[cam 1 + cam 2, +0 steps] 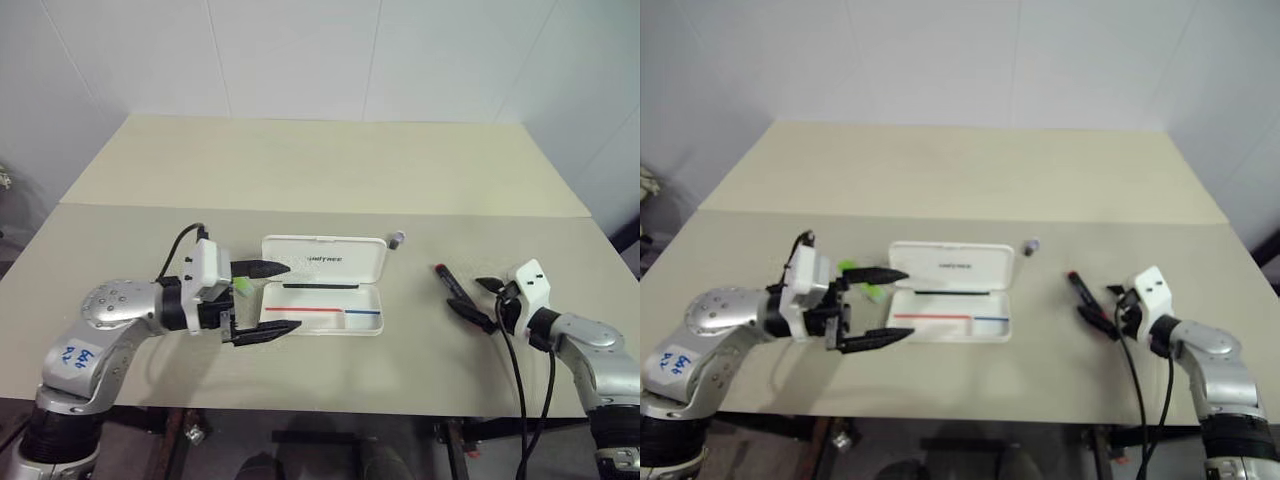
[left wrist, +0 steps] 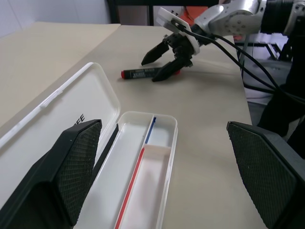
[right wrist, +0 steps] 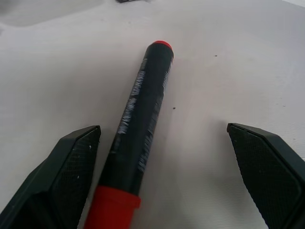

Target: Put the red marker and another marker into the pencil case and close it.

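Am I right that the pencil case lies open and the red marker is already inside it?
Not quite. The pencil case does lie open, but the red marker lies on the table, between the right gripper's open fingers, as the right wrist view shows.

left pincer [image 1: 268, 300]: open, level | right pincer [image 1: 480, 301]: open, low

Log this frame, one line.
pencil case: open, empty | red marker: on table, between open right gripper fingers | left gripper: open, at case

Pencil case [image 1: 322, 284]: white, dark lettering on lid, red and blue stripes inside. Red marker [image 3: 138, 129]: black barrel, red ends, pale print. Another marker [image 1: 858, 274]: light green. Desk [image 1: 320, 165]: beige. End effector fingers [image 2: 71, 174]: black, textured.
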Robot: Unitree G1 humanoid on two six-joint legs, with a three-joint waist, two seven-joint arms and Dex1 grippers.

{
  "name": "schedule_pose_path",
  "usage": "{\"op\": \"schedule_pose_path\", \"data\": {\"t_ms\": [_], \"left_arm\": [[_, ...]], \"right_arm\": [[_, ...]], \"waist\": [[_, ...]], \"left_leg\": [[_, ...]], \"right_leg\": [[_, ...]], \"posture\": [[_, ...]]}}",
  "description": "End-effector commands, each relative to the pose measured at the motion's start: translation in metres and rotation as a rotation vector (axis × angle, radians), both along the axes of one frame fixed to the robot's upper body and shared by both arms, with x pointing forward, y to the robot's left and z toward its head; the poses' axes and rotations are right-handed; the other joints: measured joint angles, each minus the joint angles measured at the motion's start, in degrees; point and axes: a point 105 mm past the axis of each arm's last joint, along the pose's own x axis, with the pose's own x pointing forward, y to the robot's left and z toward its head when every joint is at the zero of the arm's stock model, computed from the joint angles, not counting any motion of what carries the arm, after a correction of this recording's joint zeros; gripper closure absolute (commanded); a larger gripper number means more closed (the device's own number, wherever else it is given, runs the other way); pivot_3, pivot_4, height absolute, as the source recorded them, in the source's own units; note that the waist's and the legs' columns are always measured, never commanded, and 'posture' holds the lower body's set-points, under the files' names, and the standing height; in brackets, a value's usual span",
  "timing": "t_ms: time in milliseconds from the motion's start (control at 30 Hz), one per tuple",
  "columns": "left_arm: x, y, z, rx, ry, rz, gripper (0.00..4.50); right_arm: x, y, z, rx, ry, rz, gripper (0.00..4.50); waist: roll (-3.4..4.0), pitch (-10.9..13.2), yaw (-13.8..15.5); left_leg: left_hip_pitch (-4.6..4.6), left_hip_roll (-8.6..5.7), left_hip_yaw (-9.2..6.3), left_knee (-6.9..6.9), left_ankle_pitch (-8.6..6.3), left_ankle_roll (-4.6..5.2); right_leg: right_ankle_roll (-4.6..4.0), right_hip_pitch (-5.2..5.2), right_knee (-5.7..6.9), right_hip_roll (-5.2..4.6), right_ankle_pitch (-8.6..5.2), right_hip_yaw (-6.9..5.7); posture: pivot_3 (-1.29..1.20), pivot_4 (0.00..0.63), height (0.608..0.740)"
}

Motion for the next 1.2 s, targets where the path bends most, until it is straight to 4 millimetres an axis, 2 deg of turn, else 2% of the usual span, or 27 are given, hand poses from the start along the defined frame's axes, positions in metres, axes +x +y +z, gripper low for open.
{"op": "schedule_pose_path", "data": {"t_ms": [33,133,333,433,567,767,833,900,1033,1100,1200], "left_arm": [[-0.001,0.009,0.013,-0.002,-0.048,0.018,0.01],[0.002,0.014,0.016,0.003,-0.062,0.041,0.00],[0.002,0.018,0.021,-0.005,-0.070,0.059,0.00],[0.000,0.020,0.020,-0.006,-0.065,0.060,0.00],[-0.002,0.024,0.018,-0.021,-0.046,0.055,0.00],[0.002,0.036,0.017,-0.020,-0.041,0.101,0.00],[0.003,0.042,0.023,-0.057,-0.065,0.119,0.00],[0.005,0.048,0.022,-0.050,-0.065,0.139,0.00],[0.005,0.054,0.019,-0.033,-0.055,0.154,0.00],[0.004,0.058,0.014,-0.017,-0.044,0.165,0.00],[0.004,0.062,0.011,-0.008,-0.040,0.177,0.00]], "right_arm": [[0.002,-0.006,-0.010,-0.002,0.040,-0.048,0.18],[0.003,-0.008,-0.012,0.009,0.045,-0.058,0.88],[0.005,-0.010,-0.012,0.011,0.024,-0.057,2.97],[0.007,-0.009,-0.009,0.015,-0.003,-0.048,3.88],[0.014,-0.002,0.008,0.031,-0.080,-0.016,3.87],[0.033,0.009,0.061,0.168,-0.242,-0.021,3.87],[0.038,0.023,0.087,0.204,-0.309,0.011,3.87],[0.039,0.045,0.121,0.232,-0.391,0.081,3.87],[0.036,0.074,0.153,0.247,-0.452,0.171,3.87],[0.025,0.107,0.174,0.228,-0.486,0.312,3.87],[0.004,0.143,0.186,0.176,-0.485,0.497,3.87]], "waist": [[-0.02,0.0,-0.3],[-0.04,0.0,-0.8],[-0.10,-0.1,-0.8],[-0.10,-0.1,-0.8],[-0.09,-0.1,-0.9],[0.00,0.0,-1.3],[0.00,0.0,-1.3],[0.05,0.0,-1.4],[0.07,0.0,-1.2],[0.08,0.0,-1.1],[0.08,0.0,-1.1]], "left_leg": [[0.00,0.00,0.00,0.01,0.00,0.00],[0.05,0.00,0.00,0.00,0.02,0.03],[0.09,-0.02,-0.05,0.14,0.10,0.13],[0.11,-0.03,-0.09,0.25,0.11,0.18],[0.10,-0.01,-0.09,0.22,0.11,0.20],[0.11,0.03,-0.05,-0.08,0.12,0.18],[-0.01,0.04,-0.05,-0.17,0.12,0.17],[-0.15,0.07,-0.06,-0.25,0.13,0.16],[-0.30,0.12,-0.06,-0.34,0.12,0.13],[-0.33,0.12,-0.07,-0.35,0.11,0.15],[-0.41,0.14,-0.09,-0.37,0.08,0.18]], "right_leg": [[-0.02,0.02,-0.02,0.00,0.03,0.00],[-0.01,0.10,-0.08,0.00,0.12,0.00],[0.09,0.34,-0.27,-0.01,0.38,0.00],[0.14,0.55,-0.46,-0.01,0.52,-0.01],[0.16,0.58,-0.59,-0.01,0.58,-0.02],[0.15,0.45,-0.70,-0.01,0.57,-0.03],[0.13,0.25,-0.68,-0.01,0.56,-0.03],[0.11,-0.04,-0.62,-0.01,0.55,0.02],[0.09,-0.23,-0.54,0.00,0.54,0.02],[0.08,-0.23,-0.54,-0.03,0.54,0.02],[0.08,-0.28,-0.58,-0.05,0.53,0.01]], "posture": [[0.00,0.150,0.740],[0.00,0.150,0.740],[0.00,0.150,0.740],[0.00,0.150,0.740],[0.00,0.150,0.740],[0.00,0.150,0.740],[0.00,0.150,0.740],[0.00,0.150,0.740],[0.00,0.150,0.740],[0.00,0.150,0.740],[0.00,0.150,0.740]]}}
